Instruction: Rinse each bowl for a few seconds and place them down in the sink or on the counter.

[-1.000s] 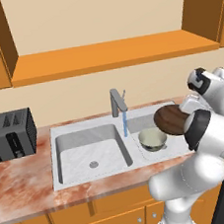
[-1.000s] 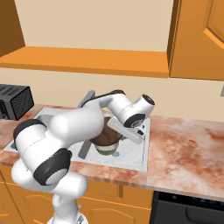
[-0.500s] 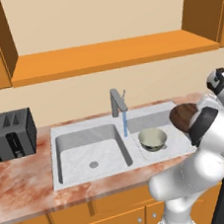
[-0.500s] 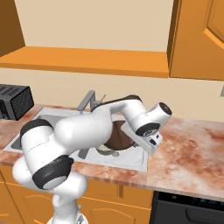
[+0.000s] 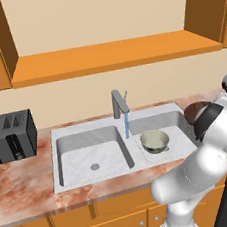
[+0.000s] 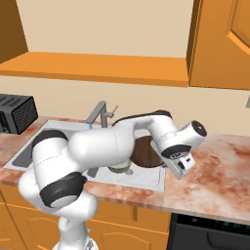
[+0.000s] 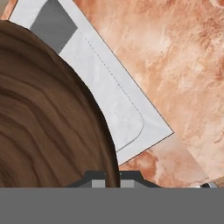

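Observation:
My gripper [image 7: 112,178] is shut on the rim of the dark brown bowl [image 7: 48,113], which hangs tilted over the right corner of the sink [image 7: 116,105], beside the counter [image 7: 183,65]. From the left base view the brown bowl [image 5: 196,111] sits at the sink's right edge, partly behind my arm. In the right base view it [image 6: 144,151] hangs just left of my hand. The cream-green bowl [image 5: 154,140] rests upright in the right basin, right of the faucet's stream; my arm partly covers this bowl [image 6: 119,169] in the right base view.
Water runs from the grey faucet [image 5: 118,105] near the divider between the basins. A black toaster [image 5: 10,136] stands on the counter [image 5: 24,187] at the left. An orange wooden ledge [image 5: 113,55] runs above. Bare counter [image 6: 219,166] lies right of the sink.
My arm has swung right with the brown bowl, away from the faucet's stream to the sink's right edge. The cream-green bowl has stayed put.

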Controlling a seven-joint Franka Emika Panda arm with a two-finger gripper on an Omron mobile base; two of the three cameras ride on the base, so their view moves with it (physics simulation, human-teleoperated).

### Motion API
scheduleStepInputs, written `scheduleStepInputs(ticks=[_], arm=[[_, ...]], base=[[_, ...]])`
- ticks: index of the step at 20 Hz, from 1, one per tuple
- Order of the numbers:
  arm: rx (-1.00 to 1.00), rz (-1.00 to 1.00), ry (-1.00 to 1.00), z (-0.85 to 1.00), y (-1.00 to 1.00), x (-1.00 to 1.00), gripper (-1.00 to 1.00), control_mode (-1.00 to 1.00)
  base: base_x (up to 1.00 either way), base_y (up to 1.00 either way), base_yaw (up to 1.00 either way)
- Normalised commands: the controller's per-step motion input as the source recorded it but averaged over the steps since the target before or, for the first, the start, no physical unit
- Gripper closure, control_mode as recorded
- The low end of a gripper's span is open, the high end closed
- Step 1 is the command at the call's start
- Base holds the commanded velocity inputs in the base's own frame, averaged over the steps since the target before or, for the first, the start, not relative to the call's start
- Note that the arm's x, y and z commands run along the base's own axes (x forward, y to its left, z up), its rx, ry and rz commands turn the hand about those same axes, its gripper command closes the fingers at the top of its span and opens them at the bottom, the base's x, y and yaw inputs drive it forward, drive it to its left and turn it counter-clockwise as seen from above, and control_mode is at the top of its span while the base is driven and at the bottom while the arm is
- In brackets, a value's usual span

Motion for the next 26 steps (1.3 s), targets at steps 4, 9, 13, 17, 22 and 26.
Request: scheduleStepInputs(ticks=[4, 9, 13, 17, 22, 26], arm=[[0.00, -0.24, 0.00, 0.00, -0.38, 0.00, 1.00, -1.00], [0.00, -0.19, 0.00, -0.05, -0.37, -0.11, 1.00, -1.00], [0.00, -0.14, 0.00, -0.13, -0.32, -0.11, 1.00, -1.00], [-0.03, -0.14, 0.00, -0.08, -0.20, -0.03, 1.00, -1.00], [-0.02, -0.13, 0.00, -0.08, -0.16, 0.00, 1.00, -1.00], [-0.03, -0.14, 0.00, -0.06, -0.14, 0.00, 1.00, -1.00]], base=[[0.00, 0.00, 0.00], [0.00, 0.00, 0.00], [0.00, 0.00, 0.00], [0.00, 0.00, 0.00], [0.00, 0.00, 0.00], [0.00, 0.00, 0.00]])
